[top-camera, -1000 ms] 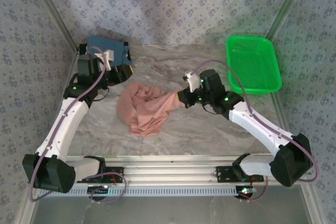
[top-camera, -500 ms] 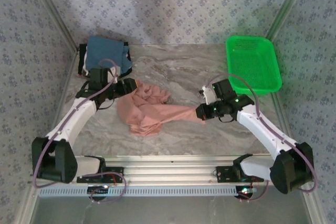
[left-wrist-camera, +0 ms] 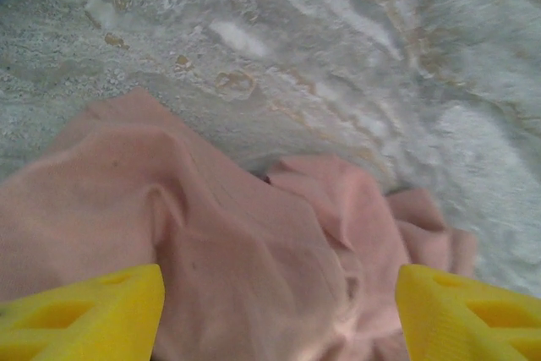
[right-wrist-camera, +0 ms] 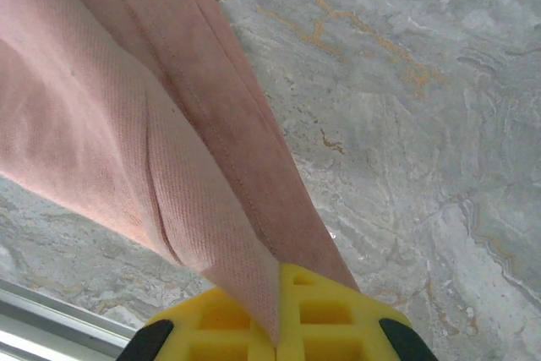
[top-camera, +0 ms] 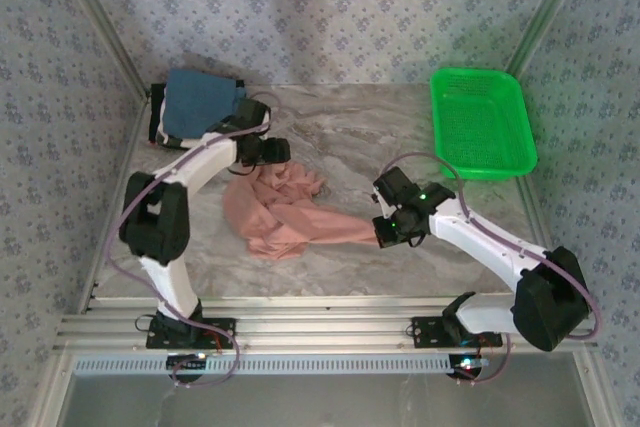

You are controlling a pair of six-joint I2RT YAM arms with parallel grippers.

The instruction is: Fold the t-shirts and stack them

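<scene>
The right jaws are pinching shut on a stretched edge of the salmon-pink t-shirt (right-wrist-camera: 152, 150), low over the marbled surface (right-wrist-camera: 406, 124). The left jaws are standing wide apart just above the shirt's crumpled far end, gripping nothing. The shirt is lying mid-surface, near the folded blue t-shirt (top-camera: 200, 99) at the far left; the green mesh basket (top-camera: 483, 122) is sitting far right.

A green basket (top-camera: 482, 125) sits at the desk's (top-camera: 340, 132) far right corner. The desk is grey marble, veined with tan.
</scene>
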